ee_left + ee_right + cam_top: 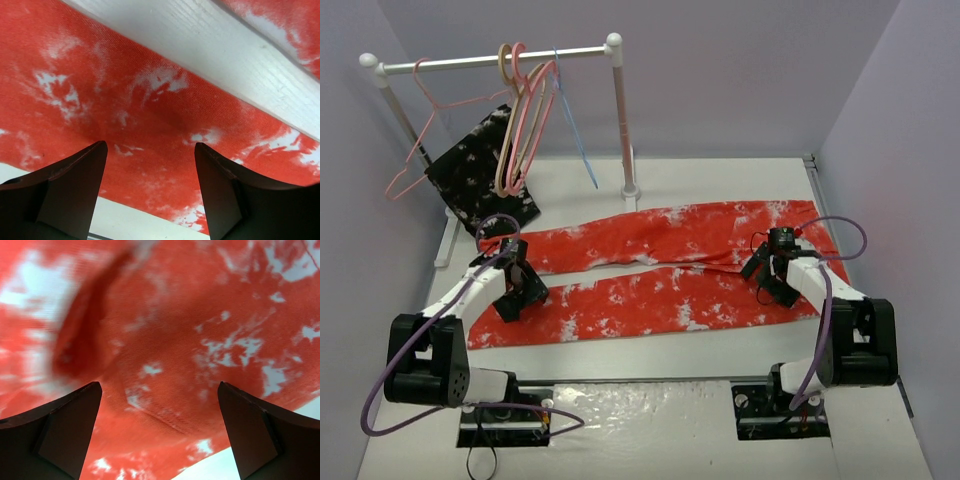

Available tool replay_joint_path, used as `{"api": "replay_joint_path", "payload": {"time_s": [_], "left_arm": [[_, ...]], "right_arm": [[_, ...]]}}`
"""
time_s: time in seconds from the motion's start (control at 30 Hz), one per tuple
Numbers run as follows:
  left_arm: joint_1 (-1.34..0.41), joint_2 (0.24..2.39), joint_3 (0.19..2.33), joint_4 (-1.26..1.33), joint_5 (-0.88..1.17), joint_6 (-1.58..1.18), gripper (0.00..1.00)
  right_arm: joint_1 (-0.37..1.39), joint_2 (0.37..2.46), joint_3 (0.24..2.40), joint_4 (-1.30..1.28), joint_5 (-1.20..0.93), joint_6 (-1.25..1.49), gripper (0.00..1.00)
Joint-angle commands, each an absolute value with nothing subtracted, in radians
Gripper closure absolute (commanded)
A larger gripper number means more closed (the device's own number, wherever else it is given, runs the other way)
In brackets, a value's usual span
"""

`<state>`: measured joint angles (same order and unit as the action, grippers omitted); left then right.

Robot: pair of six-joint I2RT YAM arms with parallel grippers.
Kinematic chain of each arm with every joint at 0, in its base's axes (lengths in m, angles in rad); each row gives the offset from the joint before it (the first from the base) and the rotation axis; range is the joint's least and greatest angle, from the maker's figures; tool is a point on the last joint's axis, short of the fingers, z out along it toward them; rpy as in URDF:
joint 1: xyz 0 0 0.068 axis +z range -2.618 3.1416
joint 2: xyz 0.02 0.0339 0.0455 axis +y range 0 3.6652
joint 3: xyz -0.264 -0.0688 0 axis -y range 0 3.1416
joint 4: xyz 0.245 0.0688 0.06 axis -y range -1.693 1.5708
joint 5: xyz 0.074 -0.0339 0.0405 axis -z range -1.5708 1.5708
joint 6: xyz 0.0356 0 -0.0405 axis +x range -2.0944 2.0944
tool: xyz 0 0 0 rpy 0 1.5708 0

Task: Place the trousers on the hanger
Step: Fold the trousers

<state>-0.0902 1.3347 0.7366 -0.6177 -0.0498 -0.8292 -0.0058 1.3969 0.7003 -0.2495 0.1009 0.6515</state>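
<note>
The red-orange trousers [670,265] with white speckles lie flat across the table, legs running to the left and waist at the right. My left gripper [520,292] is open just above the near leg's left end; that cloth fills the left wrist view [150,110]. My right gripper [767,280] is open low over the waist end; the cloth fills the right wrist view [170,340]. The light-blue wire hanger [572,130] hangs on the rack rail, far behind both grippers.
A white clothes rack [500,60] stands at the back, its right post [623,120] near the trousers. On it hang a thin pink wire hanger [425,135], thicker pink and beige hangers [525,115], and a black speckled garment [480,175]. Purple walls enclose the table.
</note>
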Motion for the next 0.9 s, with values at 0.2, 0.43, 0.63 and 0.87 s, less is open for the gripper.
{"api": "replay_joint_path", "payload": {"time_s": [0.2,0.43,0.63,0.87], "left_arm": [[-0.052,1.417,0.856,-0.568,-0.034,-0.818,0.33],[-0.041,1.315,1.055,-0.631,-0.119,-0.834,0.32],[-0.008,1.460,1.137,-0.527,-0.154,-0.840,0.32],[0.041,1.731,1.234,-0.459,-0.100,-0.834,0.32]], "right_arm": [[-0.084,1.380,0.787,-0.218,0.059,0.595,0.02],[-0.049,1.387,1.080,-0.266,0.168,0.589,0.02],[-0.038,1.611,1.276,-0.240,0.140,0.573,0.02],[-0.031,1.837,1.321,-0.116,0.096,0.578,0.02]]}}
